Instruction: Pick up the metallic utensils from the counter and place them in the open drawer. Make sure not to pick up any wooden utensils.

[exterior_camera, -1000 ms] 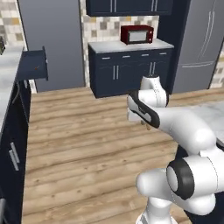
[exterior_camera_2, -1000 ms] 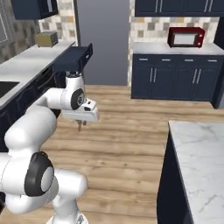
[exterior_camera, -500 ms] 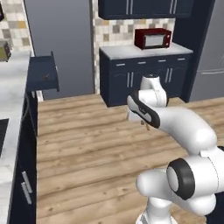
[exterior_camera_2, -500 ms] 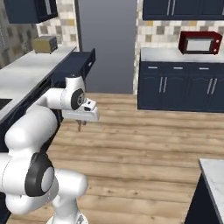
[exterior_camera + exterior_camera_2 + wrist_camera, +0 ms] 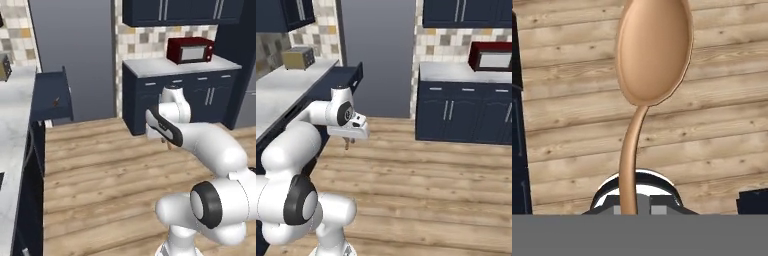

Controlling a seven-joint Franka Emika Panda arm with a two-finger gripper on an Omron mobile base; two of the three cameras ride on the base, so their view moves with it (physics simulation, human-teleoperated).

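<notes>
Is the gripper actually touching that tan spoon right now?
Touching. In the hand view the gripper is shut on the spoon: its handle runs straight down between the fingertips, with the bowl hanging over the wooden floor.

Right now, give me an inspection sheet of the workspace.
Surface: marble worktop, drawer side.
Job's things: open drawer, a small thing inside, too small to tell; spoon, tan-brown all over, no grey metal seen.
Clutter: toaster on the worktop.
Grippers: gripper shut on the spoon's handle, over the floor.
Cables: nothing seen.
Surroundings: red microwave, navy cabinets.
</notes>
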